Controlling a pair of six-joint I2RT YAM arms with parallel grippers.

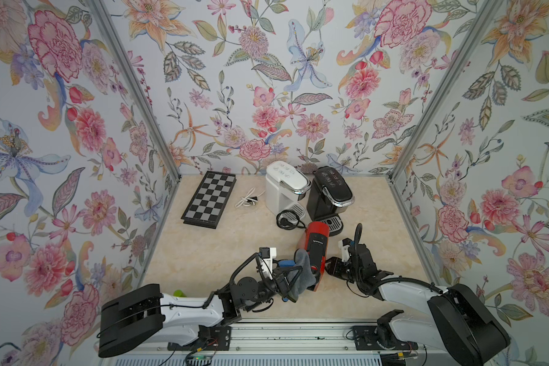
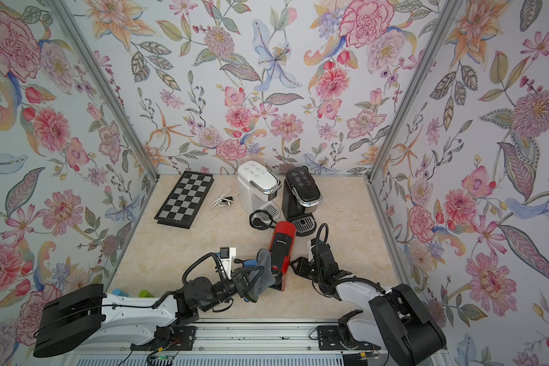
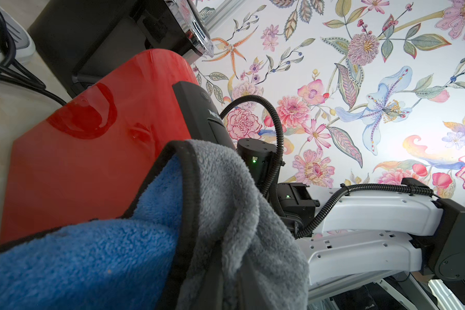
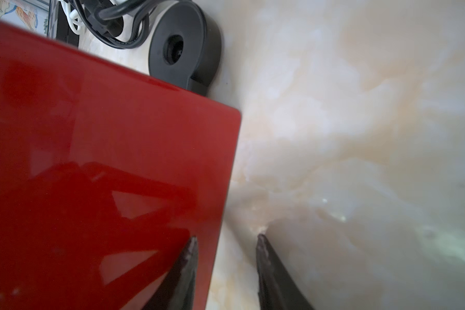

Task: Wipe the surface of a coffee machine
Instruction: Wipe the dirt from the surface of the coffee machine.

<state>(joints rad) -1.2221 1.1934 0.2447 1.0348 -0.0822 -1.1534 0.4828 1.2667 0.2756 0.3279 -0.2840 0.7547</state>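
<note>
The red coffee machine (image 1: 317,250) stands close in front of the two arms, between them, with its long axis running away from the robot base and the far end leaning slightly to the robot's right. The left gripper (image 1: 288,279) is clamped tight on a grey-and-blue cloth (image 1: 302,275), which is bunched against the near left flank and top edge of the machine. The machine therefore lies just to the right of the tool, and the left arm is the one placed to wipe, probably with a stroke along that long axis. The right gripper (image 4: 226,237) sits just beside the opposite flank with its jaws partly apart and nothing between them. One fingertip is in front of the glossy red side panel, but whether it touches the panel cannot be told. The marbled cream tabletop (image 1: 203,253) is bare around the machine's right side. Farther back lie a coiled black cord (image 1: 287,220), a black coffee machine (image 1: 330,193), a white coffee machine (image 1: 286,187), a white cable (image 1: 248,199) and a chessboard (image 1: 210,198), backed by floral walls (image 1: 267,79).
</note>
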